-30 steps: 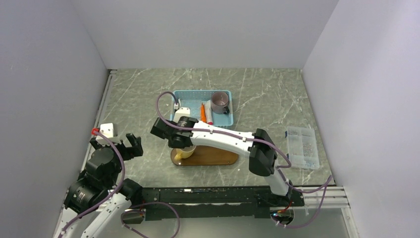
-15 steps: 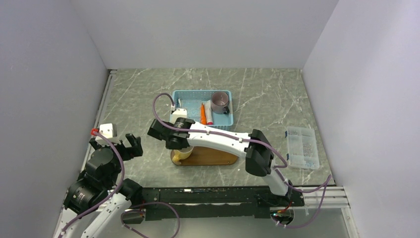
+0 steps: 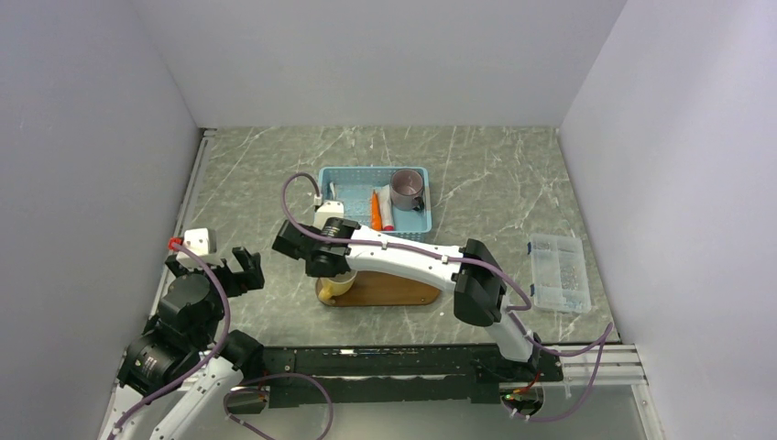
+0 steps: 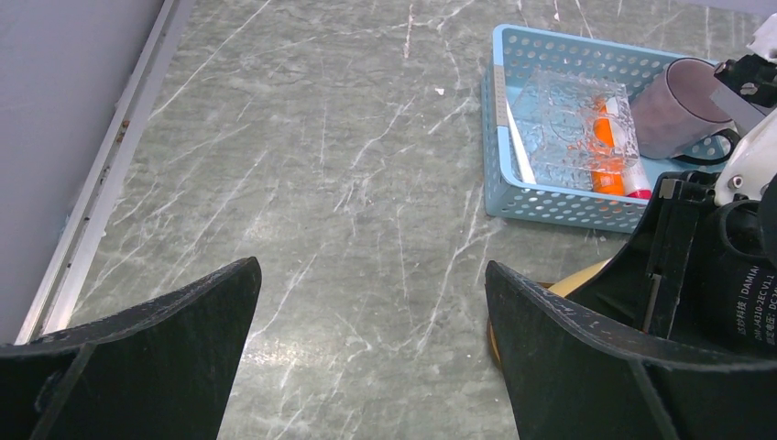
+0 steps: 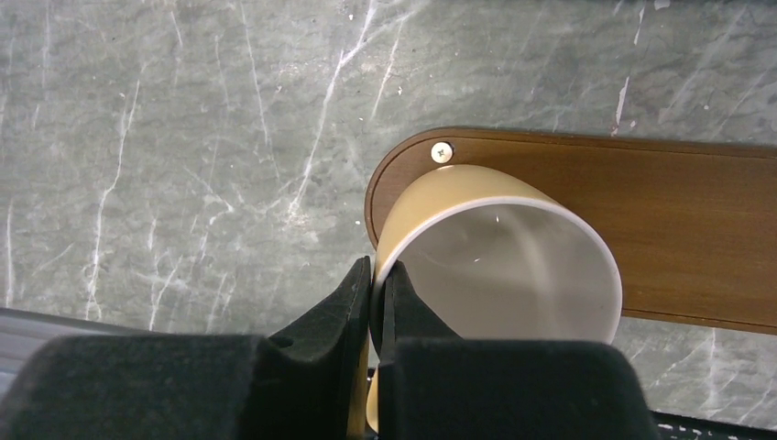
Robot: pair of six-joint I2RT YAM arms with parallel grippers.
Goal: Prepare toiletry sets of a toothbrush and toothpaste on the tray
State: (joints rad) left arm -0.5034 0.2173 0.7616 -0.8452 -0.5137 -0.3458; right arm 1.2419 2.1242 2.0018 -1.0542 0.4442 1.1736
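Right gripper pinches the wall of the cup at the tray's left end, left gripper gapes wide, and toothpaste and toothbrush lie in the basket, probably light, the tube soft, the stick slippery, each best gripped mid-length

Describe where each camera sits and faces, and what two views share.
Top external: high behind the robot, looking down on the grey marbled table; left arm and right arm show.
Left wrist: raised, looks across the bare table, the light-blue plastic mesh basket at upper right; open left claw shows.
Right wrist: looking down at the yellow cup on the dark-brown wooden oval tray; right claw pinches its rim.
Shared by top and left wrist: the basket.
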